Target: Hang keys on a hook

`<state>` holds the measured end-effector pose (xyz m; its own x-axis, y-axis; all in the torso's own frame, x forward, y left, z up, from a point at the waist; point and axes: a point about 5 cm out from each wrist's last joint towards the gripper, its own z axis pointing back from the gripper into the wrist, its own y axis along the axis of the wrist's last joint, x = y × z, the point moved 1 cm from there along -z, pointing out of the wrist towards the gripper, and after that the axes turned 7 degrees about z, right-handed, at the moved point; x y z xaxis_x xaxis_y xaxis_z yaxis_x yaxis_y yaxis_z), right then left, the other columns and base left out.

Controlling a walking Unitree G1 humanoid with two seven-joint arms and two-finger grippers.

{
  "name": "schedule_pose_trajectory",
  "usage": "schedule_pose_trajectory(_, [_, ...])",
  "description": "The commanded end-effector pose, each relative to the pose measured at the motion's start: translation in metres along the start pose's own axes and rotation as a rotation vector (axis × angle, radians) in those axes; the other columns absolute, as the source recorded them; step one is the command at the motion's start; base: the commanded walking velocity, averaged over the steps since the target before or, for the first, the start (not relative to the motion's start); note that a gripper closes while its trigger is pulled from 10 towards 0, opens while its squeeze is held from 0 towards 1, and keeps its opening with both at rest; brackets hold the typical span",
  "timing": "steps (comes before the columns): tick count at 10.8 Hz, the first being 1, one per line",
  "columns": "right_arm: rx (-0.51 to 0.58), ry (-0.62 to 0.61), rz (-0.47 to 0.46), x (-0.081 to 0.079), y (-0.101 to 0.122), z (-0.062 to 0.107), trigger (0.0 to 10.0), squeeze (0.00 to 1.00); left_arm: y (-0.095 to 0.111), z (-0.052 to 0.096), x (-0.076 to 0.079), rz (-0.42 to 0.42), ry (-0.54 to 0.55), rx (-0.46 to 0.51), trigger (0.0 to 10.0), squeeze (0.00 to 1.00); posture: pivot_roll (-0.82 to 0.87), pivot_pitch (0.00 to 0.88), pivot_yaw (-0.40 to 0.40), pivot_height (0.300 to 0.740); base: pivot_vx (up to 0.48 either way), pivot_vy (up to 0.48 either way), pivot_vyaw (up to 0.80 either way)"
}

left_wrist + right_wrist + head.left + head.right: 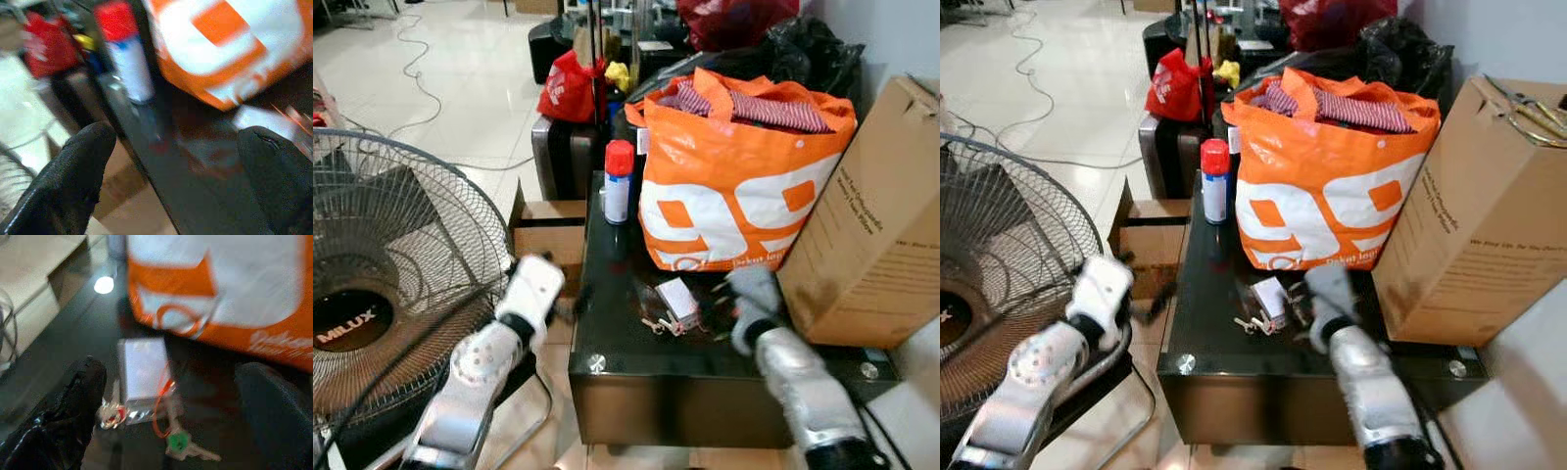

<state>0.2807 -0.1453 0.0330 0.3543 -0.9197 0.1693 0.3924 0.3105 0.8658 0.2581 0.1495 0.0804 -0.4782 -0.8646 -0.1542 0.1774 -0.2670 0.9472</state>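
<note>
1. The small bunch of metal keys with a green tag [183, 444] lies flat on the dark glass tabletop [607, 333], at lower centre of the head views, touching a small white box [142, 369].
2. The green-tagged key's long axis runs toward the lower right of the right wrist view.
3. The right gripper [171, 401] hovers to the right of the keys, fingers spread wide.
4. The left gripper [178, 161] hangs wide open beside the table's left edge, facing a red-capped white spray can [619, 182] and an orange-and-white shopping bag [734, 186].

Fan [372, 294] hub reads "MILUX"; orange bag [734, 186] shows big white "99"; box txt illegible.
</note>
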Motion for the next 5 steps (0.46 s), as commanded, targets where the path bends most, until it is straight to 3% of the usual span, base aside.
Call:
schedule_pose_trajectory(1, [-0.010, 0.016, 0.022, -0.001, 0.000, -0.006, 10.0, 0.00, -0.008, 0.000, 0.006, -0.016, -0.057, -0.050, 10.0, 0.00, -0.02, 0.000, -0.037, 0.740, 0.000, 0.000, 0.00])
schedule_pose_trajectory(3, [-0.127, 0.029, 0.058, -0.007, -0.016, -0.016, 10.0, 0.00, -0.011, 0.003, 0.010, -0.030, -0.110, -0.082, 10.0, 0.00, -0.02, 0.000, -0.040, 0.740, 0.000, 0.000, 0.00])
schedule_pose_trajectory(5, [-0.189, -0.004, -0.065, -0.006, -0.028, -0.025, 10.0, 0.00, -0.014, 0.005, 0.018, -0.022, -0.193, -0.115, 10.0, 0.00, -0.02, 0.000, -0.046, 0.740, 0.000, 0.000, 0.00])
